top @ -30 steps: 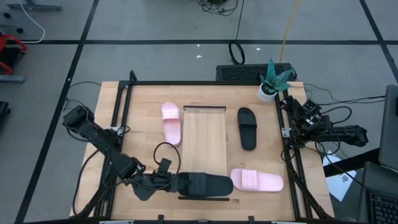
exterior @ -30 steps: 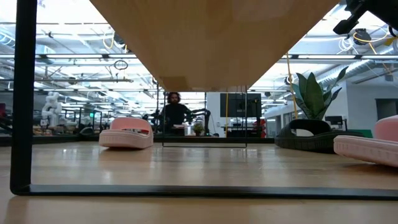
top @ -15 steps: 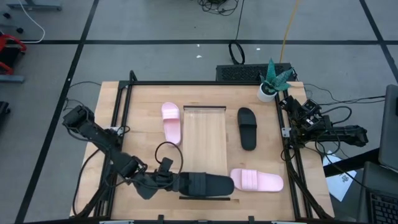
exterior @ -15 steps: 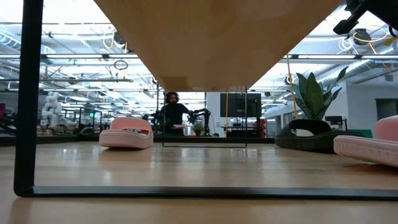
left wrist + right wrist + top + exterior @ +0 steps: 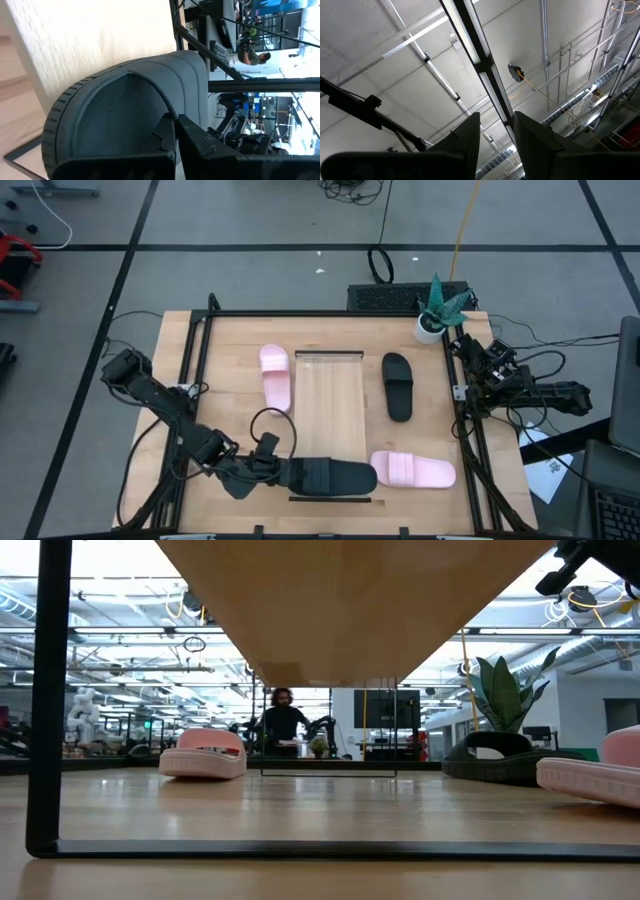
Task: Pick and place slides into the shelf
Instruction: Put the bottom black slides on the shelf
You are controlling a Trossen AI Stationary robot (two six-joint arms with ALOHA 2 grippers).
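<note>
Orientation was the crux here. In the high view the left end effector [image 5: 283, 473] sat in the lower centre of the frame, its fingers pinched on one end of a black slide [image 5: 335, 477], which ran out from it toward the right with its long axis crosswise in the picture. The shelf [image 5: 329, 408] lay with its lower end under that slide, its long axis running up and down the frame, square to the slide; the slide's far end lay at the shelf's right edge, and I could not tell whether it rested on the slats or hung clear of them. The left wrist view showed the same slide [image 5: 135, 100] close in against pale wood. Judgement: the coming move turned on letting go of that slide where it lay. Other slides stayed on the tabletop [image 5: 225, 380]: a pink slide [image 5: 276, 377] just left of the shelf, a second black slide [image 5: 398, 385] just right of it, another pink slide [image 5: 413, 470] at lower right. The right end effector [image 5: 470, 352] waited at the tabletop's right edge, pointing at the ceiling, fingers spread in its wrist view. Left arm was plainly the nearer.
</note>
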